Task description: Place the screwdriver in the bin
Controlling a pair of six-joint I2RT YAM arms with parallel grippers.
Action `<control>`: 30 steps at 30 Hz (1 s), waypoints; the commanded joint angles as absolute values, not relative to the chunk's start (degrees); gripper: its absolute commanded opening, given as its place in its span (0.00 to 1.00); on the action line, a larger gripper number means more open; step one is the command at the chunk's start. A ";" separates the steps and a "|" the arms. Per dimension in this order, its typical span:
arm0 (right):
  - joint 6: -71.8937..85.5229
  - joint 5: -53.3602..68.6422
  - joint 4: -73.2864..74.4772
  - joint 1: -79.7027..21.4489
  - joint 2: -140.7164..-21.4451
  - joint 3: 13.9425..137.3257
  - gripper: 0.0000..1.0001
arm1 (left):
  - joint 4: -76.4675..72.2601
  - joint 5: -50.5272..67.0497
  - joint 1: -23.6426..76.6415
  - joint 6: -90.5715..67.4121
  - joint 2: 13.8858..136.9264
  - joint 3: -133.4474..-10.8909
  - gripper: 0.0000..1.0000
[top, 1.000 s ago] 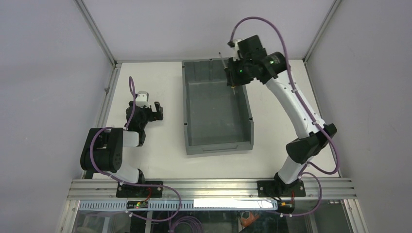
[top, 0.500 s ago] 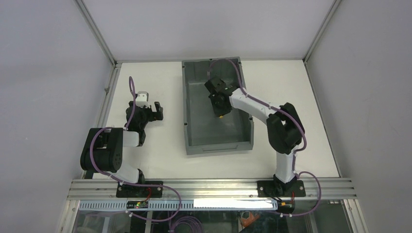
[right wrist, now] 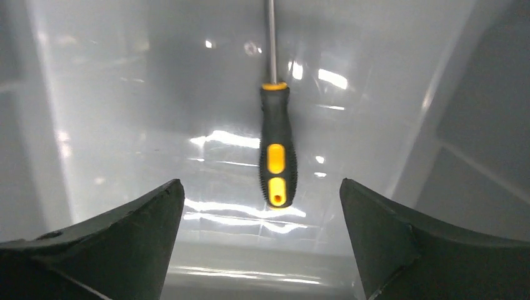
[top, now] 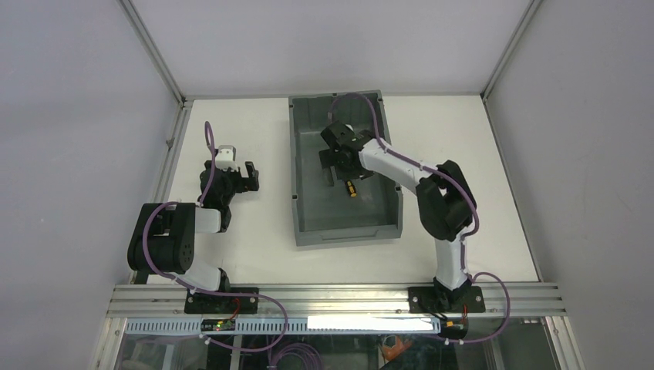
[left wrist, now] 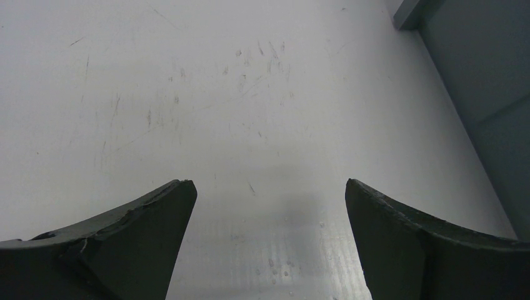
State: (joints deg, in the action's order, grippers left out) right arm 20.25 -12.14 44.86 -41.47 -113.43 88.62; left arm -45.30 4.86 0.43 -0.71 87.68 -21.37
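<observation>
— One step left, would you say? The small screwdriver (right wrist: 277,150), thin metal shaft and stubby black-and-yellow handle, lies on the floor of the large rectangular grey plastic bin (top: 296,177), and nothing touches it.

— I'd judge so. The right gripper (right wrist: 260,185) hangs low inside the bin, just over the handle, jaws spread wide and holding nothing. The placing looks done; what remains is getting that arm out.

— What does that call for?

— A clean rise, I think, up past the tall walls without nudging the handle. No closing needed.

— Which way does the tool point?

— In the right wrist view its long axis runs straight away from the jaws, butt of the handle nearest them, shaft leading off to the top edge. The bin walls on either side suggest it lies roughly lengthwise. From above only the handle end shows beside the gripper, so the tip probably points toward the far end.

— And the left gripper (left wrist: 267,184)?

— Jaws wide apart, empty, over the bare white bench (left wrist: 187,94) beside the bin.
</observation>
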 commanded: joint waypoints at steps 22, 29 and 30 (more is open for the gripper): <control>10.44 -10.25 52.98 3.70 -80.38 86.96 0.99 | -47.20 5.71 0.79 -0.97 86.46 -21.49 1.00; 10.31 -11.51 51.64 6.11 -78.92 83.14 0.99 | -47.20 5.63 0.79 -0.97 86.42 -21.45 1.00; 10.86 -11.51 51.61 6.15 -78.84 82.91 0.99 | -47.20 5.68 0.79 -0.97 86.44 -21.45 1.00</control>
State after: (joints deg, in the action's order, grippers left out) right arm 11.07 -12.58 53.49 6.33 -81.89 83.92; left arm -45.28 4.86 0.43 -0.71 87.68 -21.37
